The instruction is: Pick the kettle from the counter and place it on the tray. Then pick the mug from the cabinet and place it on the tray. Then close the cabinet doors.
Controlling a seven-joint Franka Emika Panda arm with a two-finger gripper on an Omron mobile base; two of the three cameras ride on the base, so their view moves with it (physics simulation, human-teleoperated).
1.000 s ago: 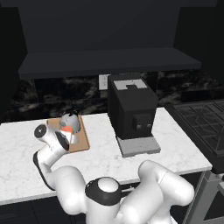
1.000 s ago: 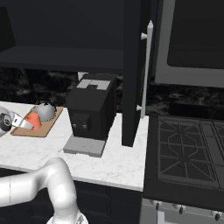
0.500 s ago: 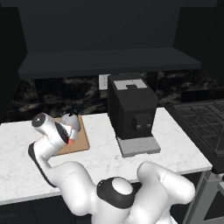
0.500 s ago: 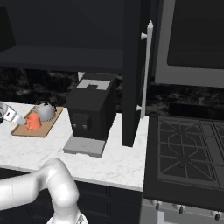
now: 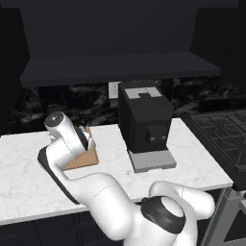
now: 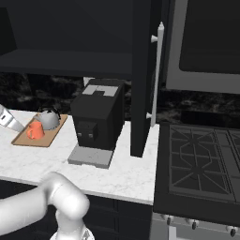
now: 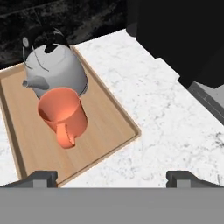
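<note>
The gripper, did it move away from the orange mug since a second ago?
Yes. In the right base view the gripper has pulled back left, off the tray, leaving the mug beside the kettle.

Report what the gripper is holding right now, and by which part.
Nothing. The gripper is open and empty; the small orange mug stands free on the tan wooden tray.

Smooth silvery metal kettle (image 7: 55, 71), matt orange mug (image 7: 61, 112), tan wooden tray (image 7: 103, 124), veined marble counter (image 7: 168, 131).
</note>
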